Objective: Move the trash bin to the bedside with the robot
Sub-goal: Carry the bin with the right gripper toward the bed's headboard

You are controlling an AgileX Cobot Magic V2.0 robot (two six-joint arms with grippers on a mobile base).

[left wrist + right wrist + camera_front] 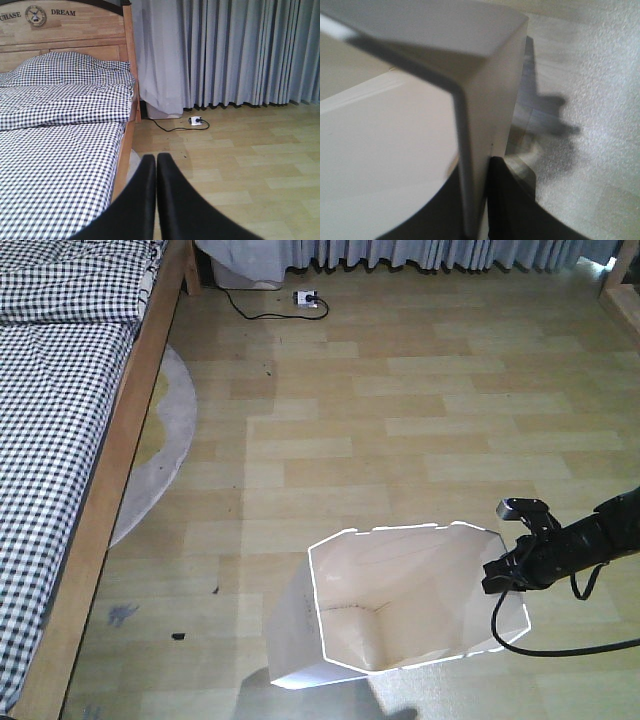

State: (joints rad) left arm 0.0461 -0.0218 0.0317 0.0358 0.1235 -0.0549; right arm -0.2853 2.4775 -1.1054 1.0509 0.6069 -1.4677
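The white trash bin (400, 610) is held up off the wooden floor at the lower middle of the front view, its mouth open and empty. My right gripper (503, 575) grips its right rim, one finger inside and one outside. Up close in the right wrist view, the bin wall (475, 150) is pinched between the black fingers (512, 205). The bedside, a light-brown bed frame (115, 475) with checked bedding (50, 440), runs along the left. In the left wrist view my left gripper (156, 162) is shut on nothing, hanging beside the bed (60, 150).
A pale round rug (160, 440) pokes out from under the bed. A power strip with a black cable (308, 300) lies near the grey curtains (225, 50) at the far wall. A black cable (560, 648) trails from my right arm. Small dark specks (178, 636) dot the floor.
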